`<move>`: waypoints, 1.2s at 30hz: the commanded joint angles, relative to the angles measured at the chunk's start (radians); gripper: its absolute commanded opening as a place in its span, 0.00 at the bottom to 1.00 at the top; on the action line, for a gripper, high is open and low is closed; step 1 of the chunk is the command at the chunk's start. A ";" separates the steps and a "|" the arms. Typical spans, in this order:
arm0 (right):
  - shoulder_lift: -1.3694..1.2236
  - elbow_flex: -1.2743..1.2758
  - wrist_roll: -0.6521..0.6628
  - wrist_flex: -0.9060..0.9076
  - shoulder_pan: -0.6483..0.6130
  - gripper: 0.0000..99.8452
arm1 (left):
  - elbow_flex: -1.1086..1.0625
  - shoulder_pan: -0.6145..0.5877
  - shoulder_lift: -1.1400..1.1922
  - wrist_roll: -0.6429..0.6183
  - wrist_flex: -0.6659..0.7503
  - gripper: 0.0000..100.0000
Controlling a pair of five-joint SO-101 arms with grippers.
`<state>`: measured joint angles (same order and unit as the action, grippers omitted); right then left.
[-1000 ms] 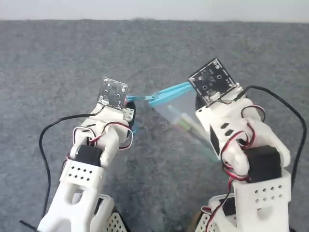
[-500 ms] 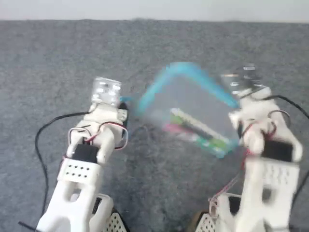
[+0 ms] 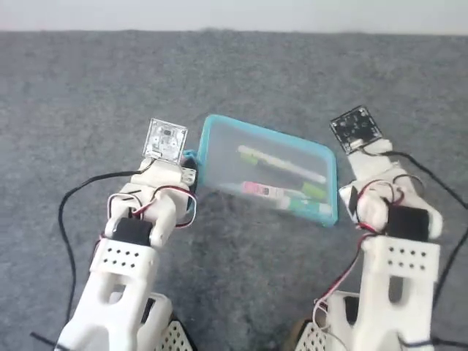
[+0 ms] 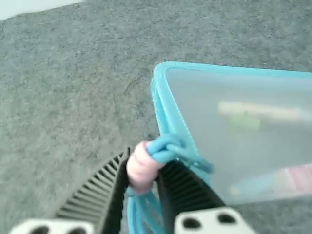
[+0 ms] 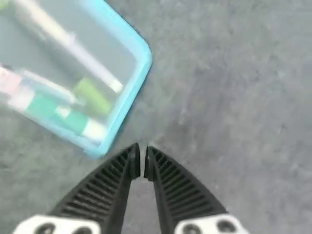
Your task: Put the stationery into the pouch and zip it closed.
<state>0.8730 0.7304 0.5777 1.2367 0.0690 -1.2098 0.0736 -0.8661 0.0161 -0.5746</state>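
Just changed: a second ago the pouch (image 3: pixel 267 172) hung edge-on between the two arms; now it lies flat on the grey mat (image 3: pixel 88 88).
Right gripper (image 5: pixel 142 153): it has let the pouch go and pulled back. It is now just beside the pouch's near corner on its own side, over the mat, with the jaws pressed together on nothing.
Left gripper (image 4: pixel 144 162): clamped on the zip pull (image 4: pixel 139 171), a pink bead on a blue cord, at the corner of the pouch on the left arm's side.
Meaning for the task: the lifting seems finished. I judge the zip is at the end of its run, but I cannot tell if every tooth is joined.
Pouch: clear, with a blue border, between the two arms.
Inside the pouch: a long white pen (image 3: pixel 281 162) toward the far edge, and a pink-ended marker (image 3: pixel 257 189) and a green-capped marker (image 3: pixel 312 191) toward the near edge. All stationery I can see is inside.
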 commanded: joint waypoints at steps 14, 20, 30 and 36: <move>0.018 0.361 -0.351 -0.329 -0.156 0.01 | 0.018 -0.014 -0.008 -0.009 0.043 0.18; 0.018 0.468 -0.351 -0.504 -0.119 0.01 | -0.018 -0.014 -0.009 -0.008 0.106 0.18; 0.016 0.514 -0.351 -0.570 -0.122 0.01 | -0.068 -0.014 -0.008 -0.006 0.198 0.18; 0.016 0.514 -0.351 -0.573 -0.120 0.01 | -0.068 -0.006 -0.008 -0.006 0.198 0.18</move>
<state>0.8730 1.2536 0.2401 0.6874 -0.0644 -1.2912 0.0614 -0.8677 0.0130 -0.4196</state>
